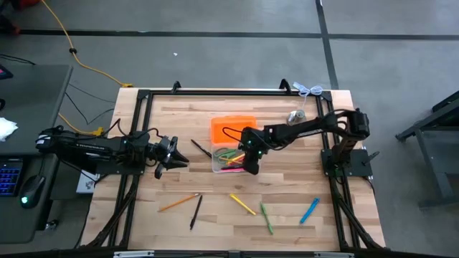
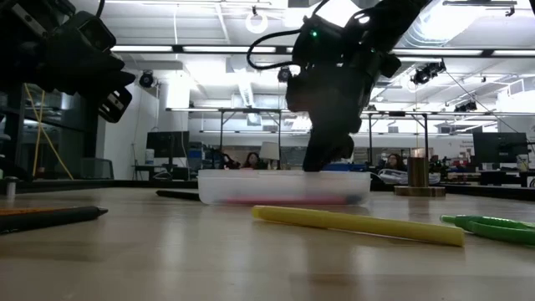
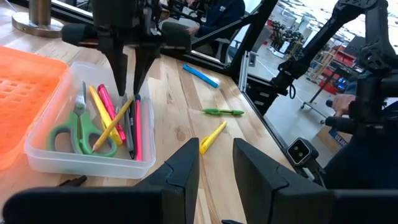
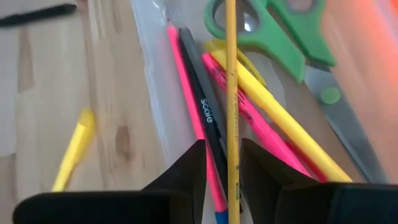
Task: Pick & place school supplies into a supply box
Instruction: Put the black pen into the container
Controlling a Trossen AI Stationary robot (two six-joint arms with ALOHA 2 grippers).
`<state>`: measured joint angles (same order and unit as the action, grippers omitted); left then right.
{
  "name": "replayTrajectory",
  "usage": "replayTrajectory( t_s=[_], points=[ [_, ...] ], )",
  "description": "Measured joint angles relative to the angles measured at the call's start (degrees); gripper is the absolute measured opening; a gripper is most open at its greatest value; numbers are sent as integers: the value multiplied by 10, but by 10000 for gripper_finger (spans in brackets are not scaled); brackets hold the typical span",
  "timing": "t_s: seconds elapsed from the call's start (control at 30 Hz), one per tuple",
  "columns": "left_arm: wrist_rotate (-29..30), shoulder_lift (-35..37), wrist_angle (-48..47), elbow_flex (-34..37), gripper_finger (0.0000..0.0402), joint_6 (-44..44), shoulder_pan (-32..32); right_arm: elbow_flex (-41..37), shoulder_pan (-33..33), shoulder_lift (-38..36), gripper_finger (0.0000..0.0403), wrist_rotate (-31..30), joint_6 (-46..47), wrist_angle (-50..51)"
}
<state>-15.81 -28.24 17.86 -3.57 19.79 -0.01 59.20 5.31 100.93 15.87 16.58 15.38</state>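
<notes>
The right tool (image 1: 250, 166) hangs point-down over the near end of the supply box (image 1: 231, 159), which sits at the middle of the table (image 1: 301, 186) with its orange lid (image 1: 233, 128) folded flat behind it. Its fingers (image 3: 122, 62) stand a little apart, and a thin yellow pencil (image 4: 231, 93) runs straight through the slot between them; from the wrist camera I cannot tell whether the pads actually touch it or whether it simply lies below them in the box. Beside that pencil in the box lie a black pen (image 4: 204, 112), pink markers (image 4: 186, 93), a yellow marker (image 4: 280, 118) and the green-handled scissors (image 3: 78, 134).

The left tool (image 1: 174, 153) waits well off to the left of the box, above the table, its two fingers (image 3: 180, 174) parted with nothing between them.

Still out on the table: a yellow marker (image 1: 242, 204), a green pen (image 1: 266, 217), a blue marker (image 1: 309, 211), an orange pencil (image 1: 178, 203), a black pen (image 1: 196, 212) along the near side, and another black pen (image 1: 200, 148) just left of the box. A silver bell (image 1: 297, 115) stands behind the box, to its right.

From table height the box wall is cloudy, so its contents show only as a pink smear, and the right tool's tips are lost behind the rim.
</notes>
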Motion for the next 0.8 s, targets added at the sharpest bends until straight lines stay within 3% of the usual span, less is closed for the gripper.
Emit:
replayTrajectory(
  t_s=[0.37,0.8],
  points=[
    [0,0,0,0,129,0,0,0,3,-52,74,11,-19,-4],
    [-1,0,11,0,129,2,0,0,3,-206,74,-11,-33,-46]
  ],
)
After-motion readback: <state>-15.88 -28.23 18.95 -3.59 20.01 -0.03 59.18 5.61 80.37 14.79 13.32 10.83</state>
